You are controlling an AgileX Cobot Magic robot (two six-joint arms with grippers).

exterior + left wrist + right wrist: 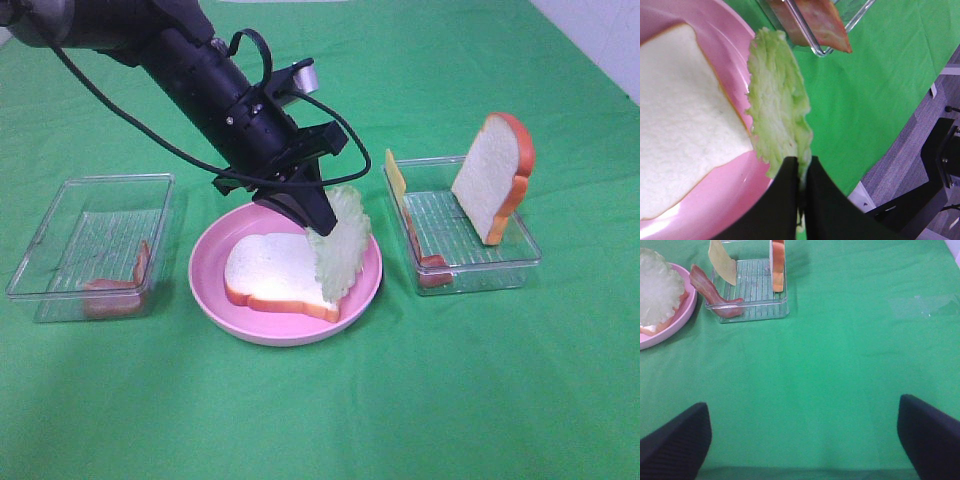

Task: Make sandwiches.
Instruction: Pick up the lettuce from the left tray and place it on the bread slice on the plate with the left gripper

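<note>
The left gripper (312, 212) pinches the lettuce (340, 243) by its edge, dangling it over the bread slice (270, 272) on the pink plate (212, 285) at centre, likely to lay it flat; the right gripper (805, 435) waits at right, jaws apart.

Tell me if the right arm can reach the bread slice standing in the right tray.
Probably yes. The right pincer is open and empty over cloth, with nothing between it and the tray holding the standing bread slice; the left pincer, gripping lettuce, is over the plate.
</note>
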